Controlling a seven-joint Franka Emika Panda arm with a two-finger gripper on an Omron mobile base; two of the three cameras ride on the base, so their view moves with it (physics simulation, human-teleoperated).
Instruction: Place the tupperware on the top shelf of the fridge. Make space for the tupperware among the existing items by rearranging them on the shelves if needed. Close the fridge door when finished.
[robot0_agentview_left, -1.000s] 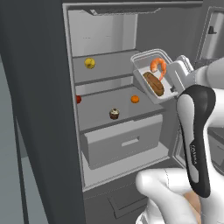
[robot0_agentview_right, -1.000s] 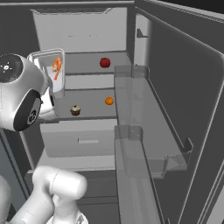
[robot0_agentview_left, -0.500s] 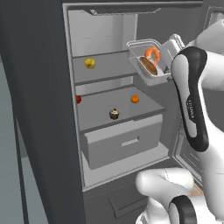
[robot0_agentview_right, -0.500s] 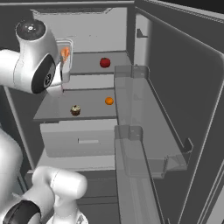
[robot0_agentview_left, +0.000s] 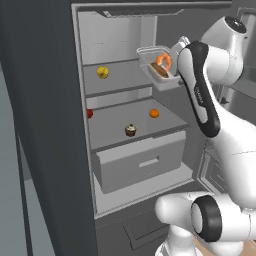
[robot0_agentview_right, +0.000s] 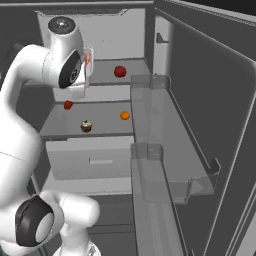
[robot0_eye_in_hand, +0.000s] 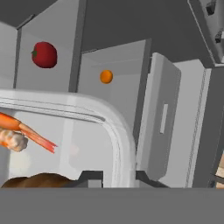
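Since a second ago the hand (robot0_agentview_left: 174, 64) has moved a little higher and further in, at about the level of the top shelf (robot0_agentview_left: 122, 77), carrying the tupperware (robot0_agentview_left: 159, 67), which it pinches by the rim at the fridge (robot0_agentview_left: 50, 125) opening's right edge. Inside sit one yellow fruit (robot0_agentview_left: 102, 72), two red fruits (robot0_agentview_right: 120, 71) (robot0_agentview_right: 68, 104), one orange (robot0_agentview_left: 154, 113) and one cupcake (robot0_agentview_left: 131, 130). The fridge door (robot0_agentview_right: 210, 115) stands open.

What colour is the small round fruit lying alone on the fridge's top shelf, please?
Yellow: the small round fruit shows best in the left base view.
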